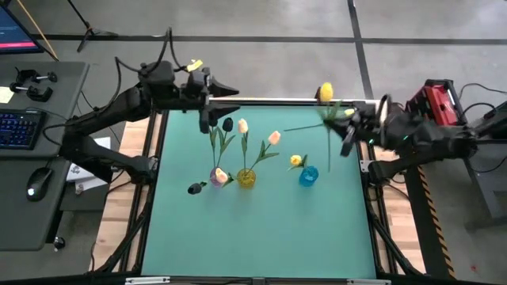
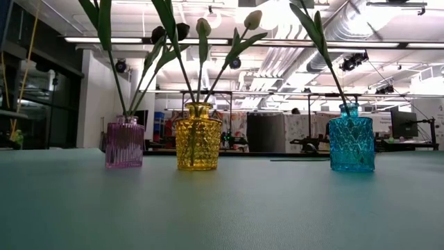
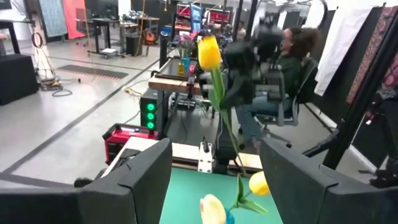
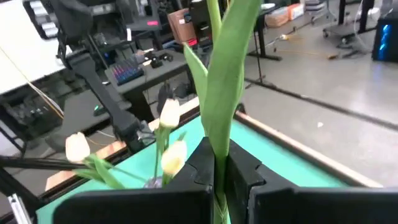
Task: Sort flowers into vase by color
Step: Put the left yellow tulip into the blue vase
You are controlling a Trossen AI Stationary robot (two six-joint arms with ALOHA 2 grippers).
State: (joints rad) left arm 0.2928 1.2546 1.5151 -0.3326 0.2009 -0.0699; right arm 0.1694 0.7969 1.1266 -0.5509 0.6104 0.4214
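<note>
Right gripper (image 1: 346, 136) clamping yellow tulip (image 1: 325, 93), left gripper (image 1: 207, 101) seemingly open

Three vases stand in a row across the middle of the counter (image 1: 261, 237) — the left vase (image 2: 125, 142), the centre vase (image 2: 198, 136) just beside it, the right vase (image 2: 352, 137) set apart. Tulip stems (image 2: 201, 48) rise from all three. A loose tulip (image 1: 196, 188) lies on the counter behind the right vase. Behind the row, the left claw (image 1: 207, 119) hangs at the far left corner; the right claw (image 1: 346, 141) — a stem (image 4: 217, 74) between its fingers — hangs at the far right edge.
</note>
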